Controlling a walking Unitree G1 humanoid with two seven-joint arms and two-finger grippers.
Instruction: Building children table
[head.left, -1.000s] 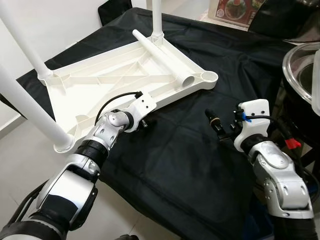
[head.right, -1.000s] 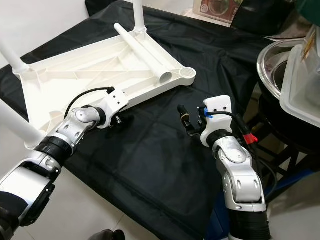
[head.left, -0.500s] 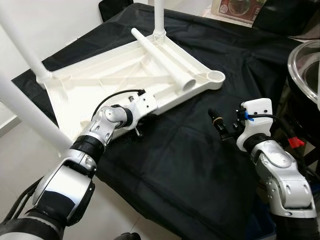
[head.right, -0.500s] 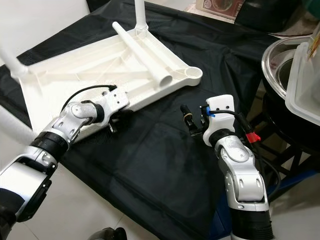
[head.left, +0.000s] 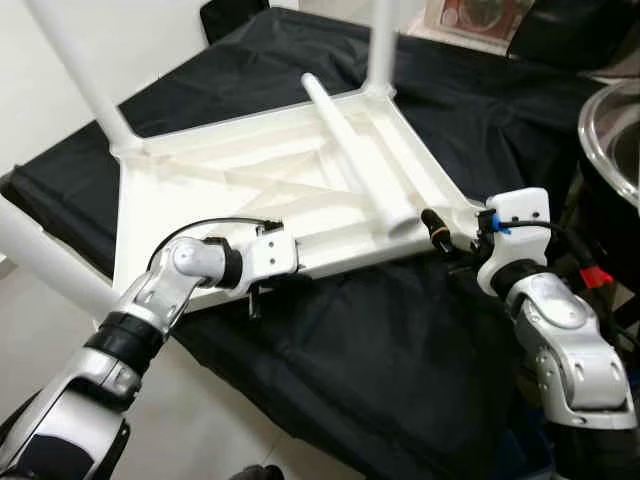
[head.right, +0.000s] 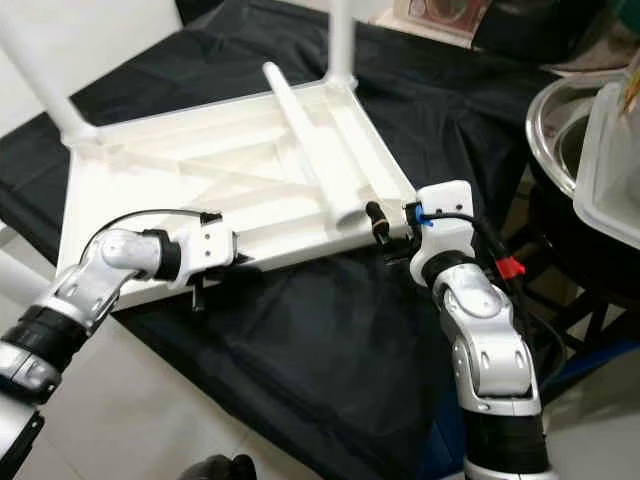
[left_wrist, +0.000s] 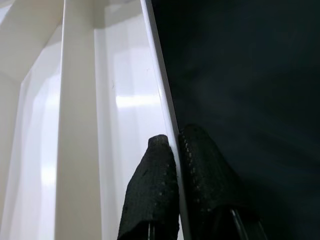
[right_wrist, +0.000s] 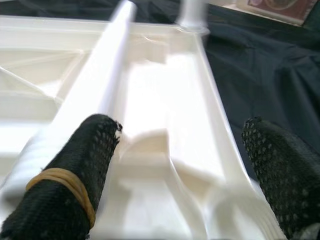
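Tabletop (head.left: 250, 190) of white plastic lies upside down on the black-draped surface (head.left: 400, 330), its ribbed underside up, with three legs already standing in their corner sockets and one loose leg (head.left: 355, 150) resting across the underside, its open end near the corner closest to the right arm. The left pincer (left_wrist: 176, 200) is pinched narrow on the tabletop's near rim, one finger on each side of the thin edge, as the left wrist view shows. The right pincer (head.left: 452, 238) is spread wide at the empty corner, beside the end of the loose leg, gripping nothing.

The likely next step is taking up the loose leg and seating it in that corner. The leg is smooth and round, so a grasp made near its open end could let it roll or swing down. The left grip on a thin rim could slip or tilt the tabletop, and a shift would move the socket off line. The cloth could also slide under the tabletop.
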